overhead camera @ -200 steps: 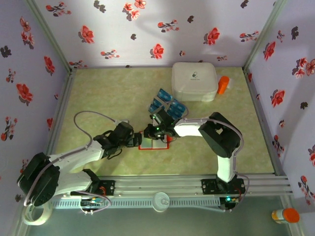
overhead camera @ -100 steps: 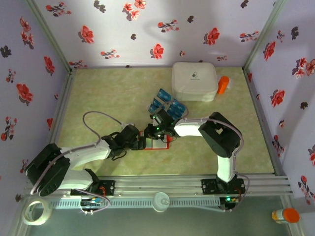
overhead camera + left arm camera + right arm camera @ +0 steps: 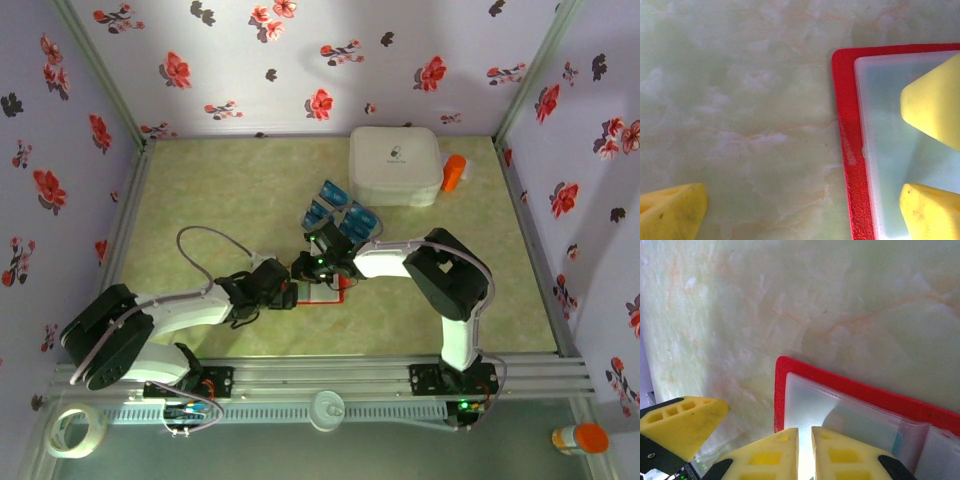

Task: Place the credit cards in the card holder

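Since it lies open on the pale green tabletop, the flat red card holder shows its clear plastic pocket. State: left end effector gapes wide, holding nothing; right end effector nearly closed, nothing seen gripped. Loose blue-teal credit cards lie near, far side. Logo on white rounded box unreadable.

The table, a pale green marbled top, carries a white box with rounded corners near its far right corner. A small orange object sits just beside the box's right side, and the blue and teal credit cards lie in a loose cluster just off the box's near left corner. Beyond the cards from the box, toward the table's near edge, the red card holder lies open and flat with its clear pockets facing up
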